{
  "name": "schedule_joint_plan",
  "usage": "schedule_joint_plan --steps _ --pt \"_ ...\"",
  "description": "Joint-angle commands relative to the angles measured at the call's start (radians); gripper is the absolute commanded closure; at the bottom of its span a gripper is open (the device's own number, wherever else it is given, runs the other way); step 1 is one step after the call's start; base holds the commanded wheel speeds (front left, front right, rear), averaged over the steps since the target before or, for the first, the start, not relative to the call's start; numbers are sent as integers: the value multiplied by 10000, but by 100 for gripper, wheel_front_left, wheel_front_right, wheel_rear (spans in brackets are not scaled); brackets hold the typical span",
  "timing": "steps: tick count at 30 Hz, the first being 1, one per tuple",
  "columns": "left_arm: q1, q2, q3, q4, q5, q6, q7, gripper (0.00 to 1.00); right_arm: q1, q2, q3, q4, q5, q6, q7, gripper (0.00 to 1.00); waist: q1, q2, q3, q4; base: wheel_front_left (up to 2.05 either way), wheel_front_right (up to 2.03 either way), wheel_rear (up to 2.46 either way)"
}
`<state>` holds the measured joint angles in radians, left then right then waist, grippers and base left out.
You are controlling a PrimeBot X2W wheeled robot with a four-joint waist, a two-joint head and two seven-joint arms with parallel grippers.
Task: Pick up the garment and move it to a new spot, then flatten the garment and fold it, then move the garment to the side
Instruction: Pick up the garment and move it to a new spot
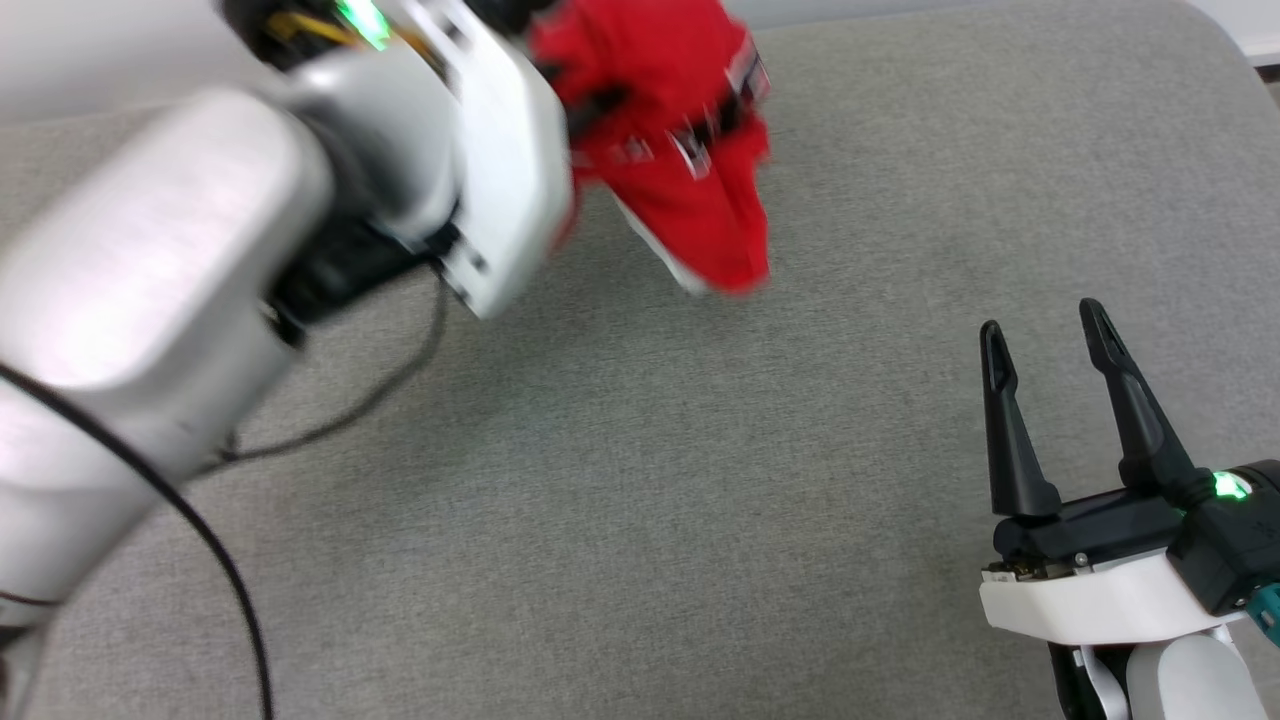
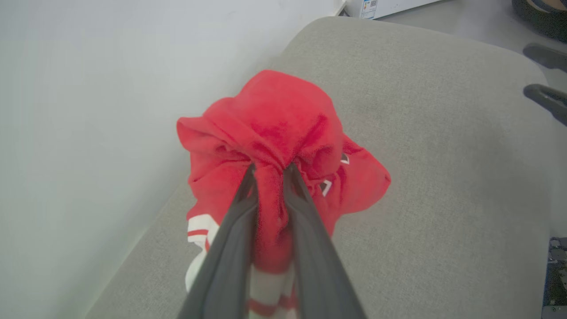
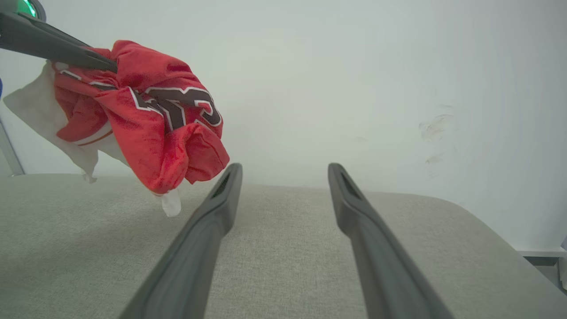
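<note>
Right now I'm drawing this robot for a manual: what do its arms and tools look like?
Left arm: silvery-white rounded shell, black joints, loose black cable. Right tool: two long tapering black fingers, black base, white housing, teal detail. Left tool: matching dark grey fingers. Each has a green light.

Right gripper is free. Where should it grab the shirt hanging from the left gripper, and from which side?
Probably the low red fold of the shirt, from the robot's right. The shirt hangs bunched from the shut left gripper, apparently clear of the cushion, and that fold hangs free on the side nearest the open right gripper.
</note>
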<state>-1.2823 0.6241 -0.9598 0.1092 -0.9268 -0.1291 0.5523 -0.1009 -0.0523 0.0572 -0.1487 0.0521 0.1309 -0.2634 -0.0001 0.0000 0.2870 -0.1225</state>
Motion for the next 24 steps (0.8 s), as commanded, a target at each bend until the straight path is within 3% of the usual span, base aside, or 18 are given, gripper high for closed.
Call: schedule_joint_plan --steps 1,14,24 --pt "383 -321 -496 34 -41 2 -231 100 71 32 22 72 19 -3 -21 0 1 0 -18 -177 0 0 0" --pt "2753 -1496 -2806 840 -305 2 -1313 100 110 34 -176 185 29 -3 -21 0 1 0 178 -267 0 0 0" --pt "4243 -2478 -3197 2028 34 1 -1807 100 -35 33 -194 374 -80 -3 -21 0 1 0 67 88 0 0 0"
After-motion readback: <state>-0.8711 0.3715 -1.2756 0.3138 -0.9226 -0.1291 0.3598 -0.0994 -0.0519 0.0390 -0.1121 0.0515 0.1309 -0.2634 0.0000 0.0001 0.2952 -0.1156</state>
